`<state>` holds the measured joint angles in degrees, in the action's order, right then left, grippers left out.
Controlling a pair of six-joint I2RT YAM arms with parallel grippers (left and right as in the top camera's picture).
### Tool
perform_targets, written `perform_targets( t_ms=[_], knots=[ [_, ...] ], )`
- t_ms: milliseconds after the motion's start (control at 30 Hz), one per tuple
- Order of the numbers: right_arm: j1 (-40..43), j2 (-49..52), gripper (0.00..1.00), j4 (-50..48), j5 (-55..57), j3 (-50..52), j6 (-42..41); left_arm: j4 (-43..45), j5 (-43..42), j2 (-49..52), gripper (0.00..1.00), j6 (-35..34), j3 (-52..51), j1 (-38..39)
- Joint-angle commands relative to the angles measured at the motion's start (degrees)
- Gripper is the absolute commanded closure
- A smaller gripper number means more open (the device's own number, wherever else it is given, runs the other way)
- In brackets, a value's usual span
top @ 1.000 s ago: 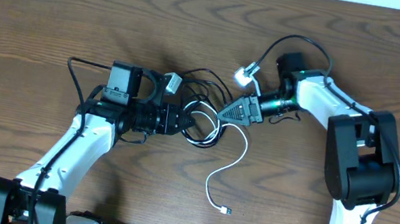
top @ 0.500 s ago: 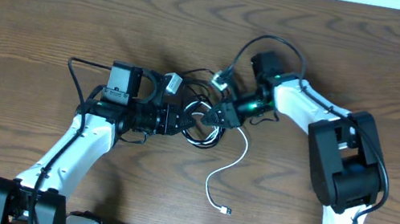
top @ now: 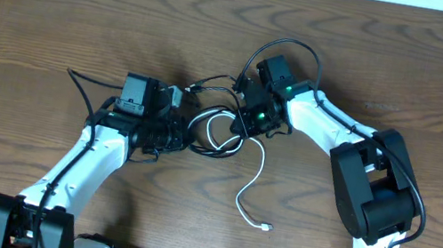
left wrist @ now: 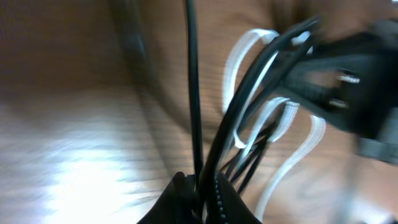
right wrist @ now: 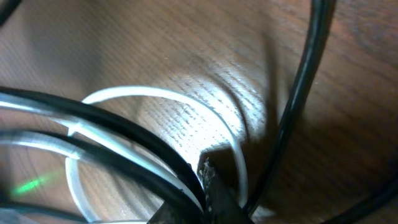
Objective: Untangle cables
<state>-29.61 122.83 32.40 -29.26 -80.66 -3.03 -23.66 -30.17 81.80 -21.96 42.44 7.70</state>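
At the left, the left fingers (left wrist: 178, 200) are pressed together on a bunch of black cords (left wrist: 214, 146), which fan out of the pinch toward the middle of the counter (top: 61, 7). The knot itself sits between the two arms, just right of that grip. There the black cords loop over and under the white cord (top: 253, 176), and they look taut in the left wrist view. Right of the knot, the right fingers (right wrist: 214, 200) are closed tight. They appear to be nipping a black cord where it crosses a white loop, but I cannot tell whether the white cord is caught in the pinch too. Further right and nearer the robot, the white cord's free end trails away from the knot and lies loose on the wood, ending in a small plug (top: 265, 228). The two grips are close together on the same bundle, so the main risk is that pulling them apart cinches the loops tighter instead of opening them. That would be likelier if either pinch holds more than one strand. A hard tug could also make a thin cord slip out of the fingers, or strain a plug that has snagged in a loop. The thicker wire (top: 289, 43) arching over the right wrist hangs near the tangle and could hook a stray loop as that arm turns. No box, tray or bin is in view, and every cord lies directly on the counter or hangs from the fingers.
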Motion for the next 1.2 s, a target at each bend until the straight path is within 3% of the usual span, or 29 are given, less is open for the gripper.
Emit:
perform_targets(
  t_ms=[0, 167, 300, 367, 400, 567, 733, 1167],
  knots=[
    [0.98, 1.95, 0.99, 0.35, 7.67, 0.96, -1.68, -2.47, 12.63, -0.09, 0.86, -3.23, -0.11, -0.31],
    [1.01, 1.95, 0.99, 0.28, 6.60, 0.96, -1.68, -5.60, 20.35, -0.09, 0.85, -5.64, -0.13, -0.31],
    [1.01, 1.95, 0.99, 0.11, 4.26, 0.96, -1.62, -6.69, 20.57, -0.09, 0.68, -6.49, -0.11, -0.31],
    [1.01, 1.92, 0.99, -0.04, 0.37, 0.96, -0.44, -6.47, 15.58, -0.09, 0.56, -5.11, -0.09, -0.31],
    [1.09, 1.88, 0.99, -0.04, -2.36, 0.90, 0.98, -5.95, 8.22, -0.11, 0.50, 0.59, 0.17, -0.31],
    [1.55, 1.44, 0.99, 0.35, -9.88, 0.74, 4.61, -5.84, -6.45, -0.15, 0.36, 10.99, 1.75, -0.31],
    [1.55, 0.04, 0.99, 1.46, -17.03, 0.74, 8.74, -4.90, -13.84, -0.28, 0.32, 14.82, 2.86, -0.31],
    [1.55, -4.13, 0.99, 5.27, -32.87, 0.74, 18.53, -3.72, -7.69, -0.26, 0.34, 13.73, 2.84, -0.31]
  ],
)
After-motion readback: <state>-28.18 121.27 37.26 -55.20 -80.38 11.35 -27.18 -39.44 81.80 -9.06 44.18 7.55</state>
